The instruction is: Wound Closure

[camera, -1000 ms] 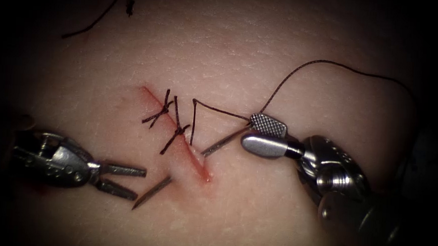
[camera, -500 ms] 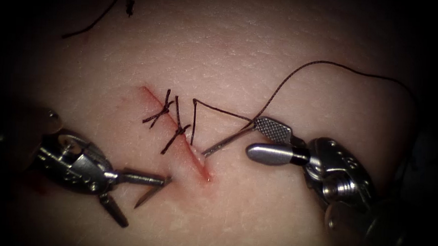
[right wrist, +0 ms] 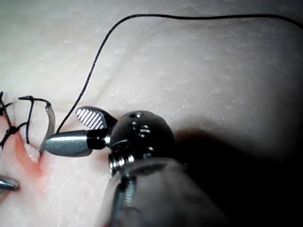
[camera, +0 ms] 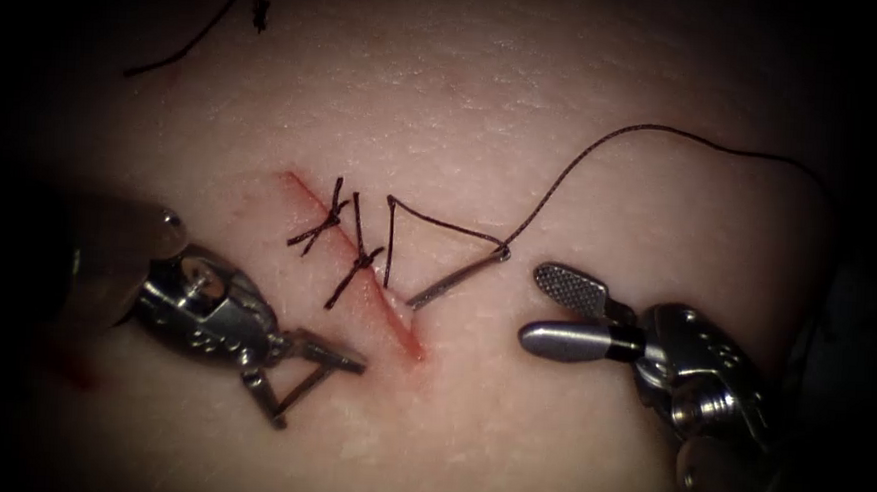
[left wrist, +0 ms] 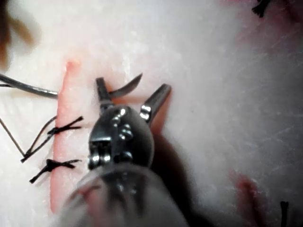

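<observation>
Pale, grainy tissue [camera: 550,402] carried a red slanted cut [camera: 357,272] with two dark knotted stitches [camera: 344,241]. Right tool [camera: 545,307], steel with one cross-hatched pad, sat with jaws apart, holding nothing. Left tool [camera: 311,385] had jaws spread around the needle tip. Curved needle [camera: 452,279] ran through the tissue under the cut, tail on the right trailing thread [camera: 604,145].

The cut [camera: 352,267] runs across the tissue [camera: 486,98]. The needle [camera: 454,280] passes under the cut's lower end, its tail right of the cut, its tip left, between the left pincer [camera: 319,385] jaws. The right pincer [camera: 546,304] lies right of the cut, apart from the needle's tail. Two knots [camera: 344,241] cross the cut above the needle.
</observation>
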Robot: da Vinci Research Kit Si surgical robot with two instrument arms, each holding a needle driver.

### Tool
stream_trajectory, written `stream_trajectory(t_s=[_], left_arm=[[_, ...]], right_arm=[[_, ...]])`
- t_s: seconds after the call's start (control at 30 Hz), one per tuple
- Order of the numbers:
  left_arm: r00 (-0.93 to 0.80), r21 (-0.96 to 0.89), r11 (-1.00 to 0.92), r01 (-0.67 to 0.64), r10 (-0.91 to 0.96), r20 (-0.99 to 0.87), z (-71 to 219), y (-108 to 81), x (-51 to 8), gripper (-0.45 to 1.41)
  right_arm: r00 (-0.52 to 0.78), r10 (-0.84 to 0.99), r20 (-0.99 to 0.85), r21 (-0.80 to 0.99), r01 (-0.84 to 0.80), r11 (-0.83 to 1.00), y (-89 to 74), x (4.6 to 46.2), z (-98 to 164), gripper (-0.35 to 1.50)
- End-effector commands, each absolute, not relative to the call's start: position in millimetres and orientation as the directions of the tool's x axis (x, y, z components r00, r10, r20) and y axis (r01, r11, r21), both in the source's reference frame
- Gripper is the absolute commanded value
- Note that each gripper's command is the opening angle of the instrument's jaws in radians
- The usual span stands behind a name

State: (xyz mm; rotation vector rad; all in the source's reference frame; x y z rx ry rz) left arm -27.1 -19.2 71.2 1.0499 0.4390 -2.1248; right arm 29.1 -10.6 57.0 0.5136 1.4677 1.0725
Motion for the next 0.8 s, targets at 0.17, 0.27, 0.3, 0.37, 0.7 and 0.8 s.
stream_trajectory(t_s=[0.17, 0.27, 0.3, 0.37, 0.7, 0.8], left_arm=[[-0.416, 0.008, -0.691, 0.723, -0.444, -0.793, 72.0, -19.5, -27.8, -0.45], [-0.416, 0.003, -0.693, 0.721, -0.436, -0.798, 71.6, -19.1, -27.6, -0.45], [-0.422, -0.006, -0.698, 0.717, -0.427, -0.800, 71.5, -19.0, -27.5, -0.45], [-0.453, -0.045, -0.716, 0.697, -0.390, -0.802, 71.0, -19.0, -27.3, -0.45], [-0.440, -0.274, -0.731, 0.625, -0.039, -0.897, 68.8, -20.5, -26.5, -0.45], [-0.442, -0.345, -0.709, 0.615, 0.052, -0.895, 67.6, -20.6, -25.9, -0.45]], right_arm=[[-0.223, 0.814, -0.536, 0.838, -0.256, 0.482, -11.3, 30.0, 57.9, 1.43], [-0.227, 0.812, -0.538, 0.838, -0.252, 0.485, -11.6, 29.7, 58.0, 1.40], [-0.226, 0.812, -0.538, 0.838, -0.251, 0.485, -11.6, 29.6, 58.0, 1.40], [-0.229, 0.811, -0.538, 0.838, -0.252, 0.485, -11.6, 29.3, 58.1, 1.38], [-0.230, 0.803, -0.550, 0.832, -0.241, 0.500, -12.8, 29.7, 58.7, 1.33], [-0.209, 0.811, -0.547, 0.833, -0.235, 0.501, -13.2, 30.0, 58.9, 1.33]])
